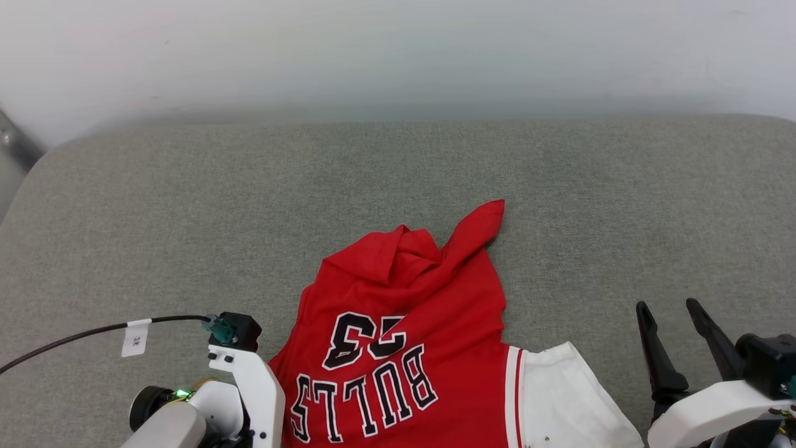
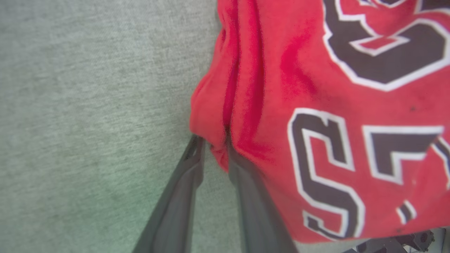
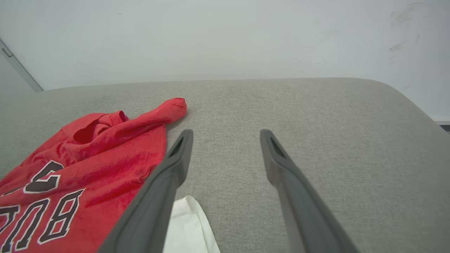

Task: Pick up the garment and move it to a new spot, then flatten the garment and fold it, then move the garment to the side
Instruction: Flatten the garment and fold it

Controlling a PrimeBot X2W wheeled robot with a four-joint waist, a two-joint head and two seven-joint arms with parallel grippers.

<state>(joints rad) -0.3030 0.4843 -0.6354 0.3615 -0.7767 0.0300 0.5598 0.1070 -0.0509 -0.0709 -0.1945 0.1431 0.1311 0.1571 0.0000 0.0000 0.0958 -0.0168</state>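
Red jersey (image 1: pixel 404 292) lies rumpled, print up, at lower centre of the head view on the grey cushion (image 1: pixel 186 205). A fold at its edge lies between the left fingers (image 2: pixel 190 175), which are still closing on it. The right fingers (image 1: pixel 656 351) are spread and empty, just beside the white sleeve (image 1: pixel 559 392). This looks like the pick-up step. Next, the left should drag the jersey before letting go.
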